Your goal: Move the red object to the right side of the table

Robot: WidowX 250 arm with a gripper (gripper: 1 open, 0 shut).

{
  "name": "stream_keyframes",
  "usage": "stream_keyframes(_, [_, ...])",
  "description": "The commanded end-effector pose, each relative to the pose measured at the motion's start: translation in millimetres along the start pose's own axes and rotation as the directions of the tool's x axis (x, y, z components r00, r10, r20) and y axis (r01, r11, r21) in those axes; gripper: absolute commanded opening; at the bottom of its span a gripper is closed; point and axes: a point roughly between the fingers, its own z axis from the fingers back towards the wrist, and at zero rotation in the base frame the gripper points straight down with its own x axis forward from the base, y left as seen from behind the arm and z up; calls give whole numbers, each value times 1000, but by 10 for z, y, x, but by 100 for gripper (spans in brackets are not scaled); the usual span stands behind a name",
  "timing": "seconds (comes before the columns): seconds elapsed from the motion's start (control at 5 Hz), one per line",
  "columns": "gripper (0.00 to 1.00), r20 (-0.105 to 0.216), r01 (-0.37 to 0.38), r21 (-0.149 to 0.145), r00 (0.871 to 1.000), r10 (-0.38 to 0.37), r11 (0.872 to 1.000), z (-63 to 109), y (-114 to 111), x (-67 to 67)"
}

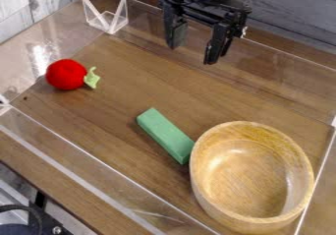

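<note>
The arm comes in from the top edge of the view, its dark wrist upright and the gripper (195, 40) pointing straight down over the far part of the tabletop (132, 82). The two black fingers (174, 30) hang spread wide apart, with bare wood showing in the gap between them, and nothing is held. One finger hangs a little lower in the picture than the other, so the pair sits on a slant across the view. The fingertips seem to hover just above the wood; whether they touch it I cannot tell.

The red object (66, 74) lies on the left part of the tabletop, near the clear wall (39, 37), its small green stem pointing right. It is well apart from the gripper. A flat green block (167, 135) lies nearer the middle front, on a slant, its lower end just beside a round wooden bowl (252, 211) at the front right. The bowl stands upright.
</note>
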Motion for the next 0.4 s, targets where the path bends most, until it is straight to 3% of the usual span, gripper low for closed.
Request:
stream_keyframes(0.0, [100,-27,-17,0,1000,17,1000,-147,214,-65])
stream_keyframes(0.2, [100,-27,141,14,990,-140,990,-273,464,-245])
